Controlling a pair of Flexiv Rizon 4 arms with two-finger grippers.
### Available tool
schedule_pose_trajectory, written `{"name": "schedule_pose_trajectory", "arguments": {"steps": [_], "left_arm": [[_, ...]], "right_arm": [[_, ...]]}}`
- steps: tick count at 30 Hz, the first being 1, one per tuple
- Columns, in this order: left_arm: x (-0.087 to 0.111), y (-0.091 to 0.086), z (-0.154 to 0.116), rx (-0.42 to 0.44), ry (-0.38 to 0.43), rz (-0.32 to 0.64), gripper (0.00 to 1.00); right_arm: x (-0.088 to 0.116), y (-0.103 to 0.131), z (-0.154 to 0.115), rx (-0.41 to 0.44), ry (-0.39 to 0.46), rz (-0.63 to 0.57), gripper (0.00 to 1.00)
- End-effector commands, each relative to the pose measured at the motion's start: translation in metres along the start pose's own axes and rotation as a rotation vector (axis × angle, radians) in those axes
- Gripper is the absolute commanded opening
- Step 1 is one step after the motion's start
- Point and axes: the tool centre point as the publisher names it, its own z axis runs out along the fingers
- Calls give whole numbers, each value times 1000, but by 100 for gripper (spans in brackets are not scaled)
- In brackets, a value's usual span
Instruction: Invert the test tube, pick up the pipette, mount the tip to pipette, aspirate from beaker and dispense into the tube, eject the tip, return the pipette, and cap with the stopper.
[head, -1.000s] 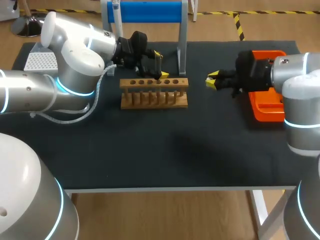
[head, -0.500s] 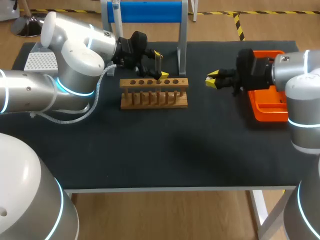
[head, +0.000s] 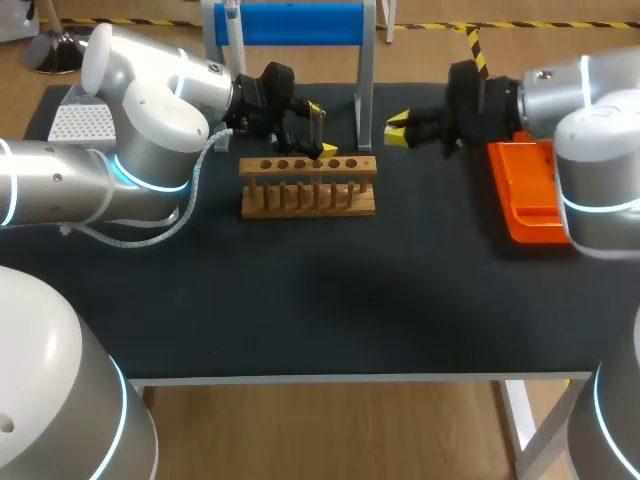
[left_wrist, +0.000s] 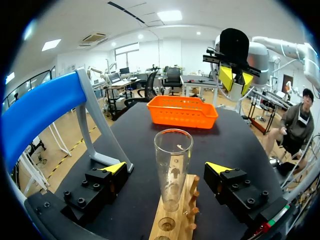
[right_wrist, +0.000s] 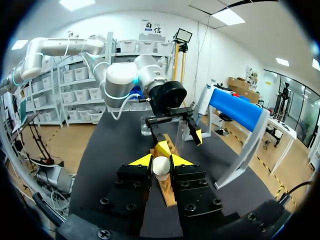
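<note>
As we look across the dark table (head: 330, 300) from its near edge, the first thing we meet is the wooden rack (head: 308, 185), a little to our left of the middle, with a row of holes along its top. Just over the rack's far side hangs our left hand (left_wrist: 167, 169), its two yellow-tipped fingers spread wide apart. Between them stands the glass tube (left_wrist: 173, 150), upright in one of the rack's holes with its open mouth up. Each finger stands clear of the glass, so nothing is gripped. Farther back and to the right, our right hand (right_wrist: 161, 162) hovers above the table, pointing toward the rack. Its fingers are clamped from both sides on a small white stopper (right_wrist: 161, 170). Beside that arm, by the table's right edge, sits the orange basket (head: 525, 225). At the far edge rises the stand (head: 290, 22) with a blue bar across its top, one of its legs coming down just behind the rack. In the far left corner lies a white box (head: 80, 122) with a dotted top.
</note>
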Motion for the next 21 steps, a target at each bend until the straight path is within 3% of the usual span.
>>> {"name": "schedule_pose_trajectory", "arguments": {"steps": [1, 21], "left_arm": [[0, 1, 0, 1, 0, 1, 100], [0, 1, 0, 1, 0, 1, 100]], "right_arm": [[-9, 10, 18, 28, 71, -7, 0], [-28, 44, 57, 71, 120, -68, 0]]}}
